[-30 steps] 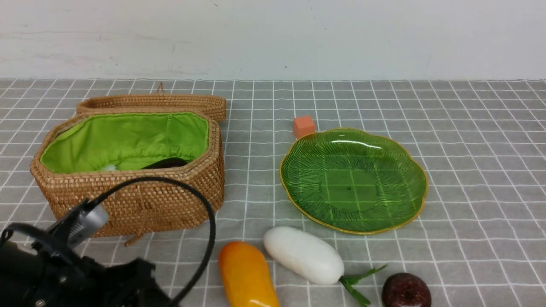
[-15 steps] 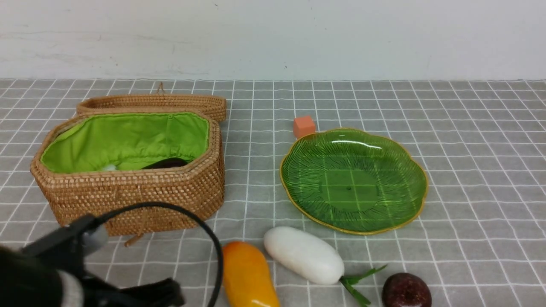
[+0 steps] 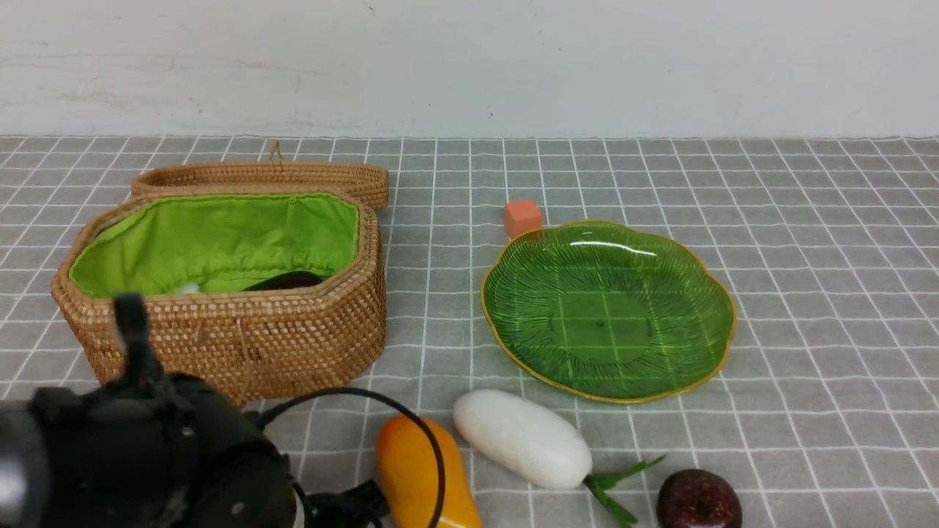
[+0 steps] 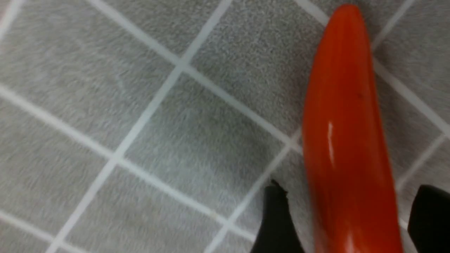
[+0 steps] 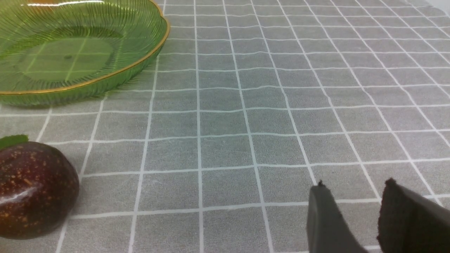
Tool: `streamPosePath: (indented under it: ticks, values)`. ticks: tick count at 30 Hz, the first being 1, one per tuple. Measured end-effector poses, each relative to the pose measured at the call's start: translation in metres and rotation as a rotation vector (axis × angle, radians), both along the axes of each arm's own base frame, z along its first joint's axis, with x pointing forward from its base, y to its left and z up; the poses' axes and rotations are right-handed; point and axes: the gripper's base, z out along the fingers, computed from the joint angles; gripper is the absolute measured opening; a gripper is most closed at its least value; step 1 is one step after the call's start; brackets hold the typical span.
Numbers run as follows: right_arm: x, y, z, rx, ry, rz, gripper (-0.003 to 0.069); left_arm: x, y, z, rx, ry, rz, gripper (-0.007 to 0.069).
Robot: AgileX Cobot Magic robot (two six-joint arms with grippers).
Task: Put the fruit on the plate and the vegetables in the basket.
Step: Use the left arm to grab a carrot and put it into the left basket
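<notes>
Three views. Shows left gripper spread astride the orange carrot, fingers apparently clear of it; right gripper slightly parted, holding nothing. Places mango, white radish and maroon ball just camera-side of plate; basket left of plate, with eggplant inside.

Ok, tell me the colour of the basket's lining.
The lining is bright green; the front view shows it best.
</notes>
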Motion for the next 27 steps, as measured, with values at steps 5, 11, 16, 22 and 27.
streamPosePath:
  ticks: [5,11,16,22,27]
  values:
    - [0.0,0.0,0.0,0.0,0.0,0.0,0.0242,-0.001,0.001,0.006,-0.011,-0.019,-0.013,0.0302]
    - [0.0,0.0,0.0,0.0,0.0,0.0,0.0242,-0.013,0.012,0.048,-0.067,-0.102,-0.017,0.0248]
    - [0.0,0.0,0.0,0.0,0.0,0.0,0.0242,-0.015,0.035,0.103,-0.101,-0.21,-0.013,0.0248]
    - [0.0,0.0,0.0,0.0,0.0,0.0,0.0242,0.011,0.087,0.175,-0.155,-0.461,0.2,0.0248]
    - [0.0,0.0,0.0,0.0,0.0,0.0,0.0242,0.056,0.119,0.195,-0.213,-0.621,0.39,0.0248]
